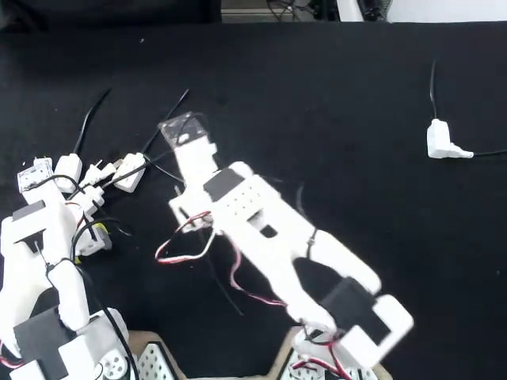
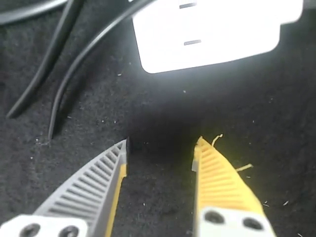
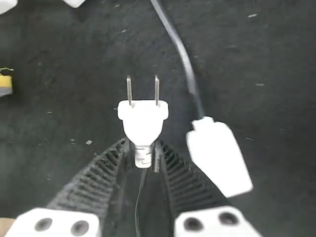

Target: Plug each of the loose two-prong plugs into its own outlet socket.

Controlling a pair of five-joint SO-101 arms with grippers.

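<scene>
My right gripper (image 3: 142, 148) is shut on the neck of a white two-prong plug (image 3: 143, 118), whose prongs point away from the wrist. A white outlet socket (image 3: 218, 157) on a grey cable lies on the black cloth just beside that plug. In the high view this gripper (image 1: 184, 133) sits left of the table's middle. My left gripper (image 2: 160, 150) stands open and holds nothing, a little short of a white outlet socket (image 2: 212, 32) with two slots. In the high view it (image 1: 36, 176) is at the far left, beside a cluster of white sockets (image 1: 131, 171) and plugs (image 1: 93, 174).
A black cloth (image 1: 317, 95) covers the table. A separate white plug piece (image 1: 442, 141) with a black cable lies far right. Black cables (image 1: 89, 119) run back from the left cluster. Red and white wires (image 1: 186, 249) hang under the right arm.
</scene>
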